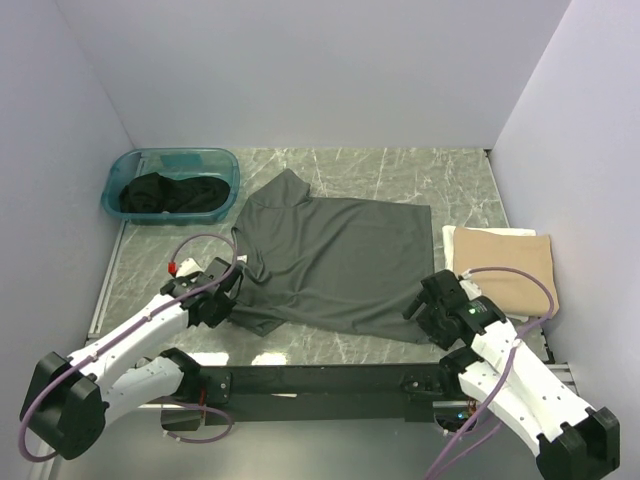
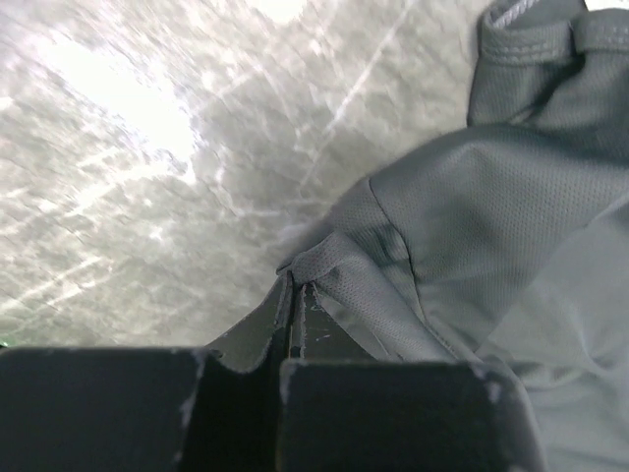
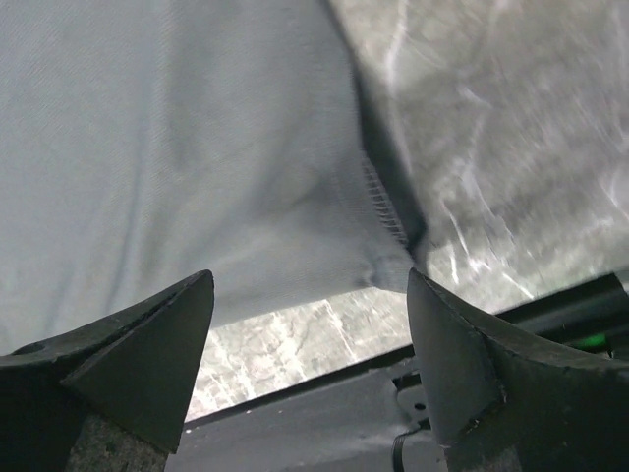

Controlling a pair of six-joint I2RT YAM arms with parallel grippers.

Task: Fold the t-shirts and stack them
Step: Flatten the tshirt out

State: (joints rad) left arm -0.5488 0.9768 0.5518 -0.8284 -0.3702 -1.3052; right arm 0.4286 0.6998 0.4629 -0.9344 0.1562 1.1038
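A dark grey-olive t-shirt (image 1: 335, 265) lies spread on the marble table. My left gripper (image 1: 228, 298) is shut on the t-shirt's near left sleeve edge; in the left wrist view the cloth (image 2: 462, 226) is pinched between the closed fingertips (image 2: 295, 290). My right gripper (image 1: 428, 308) is open just above the shirt's near right hem corner (image 3: 388, 256), one finger on each side, not holding it. A folded tan t-shirt (image 1: 505, 265) lies at the right edge. Black t-shirts (image 1: 165, 195) lie in the teal tub.
The teal plastic tub (image 1: 225, 165) stands at the back left. White walls close the table on three sides. A black rail (image 1: 320, 380) with the arm bases runs along the near edge.
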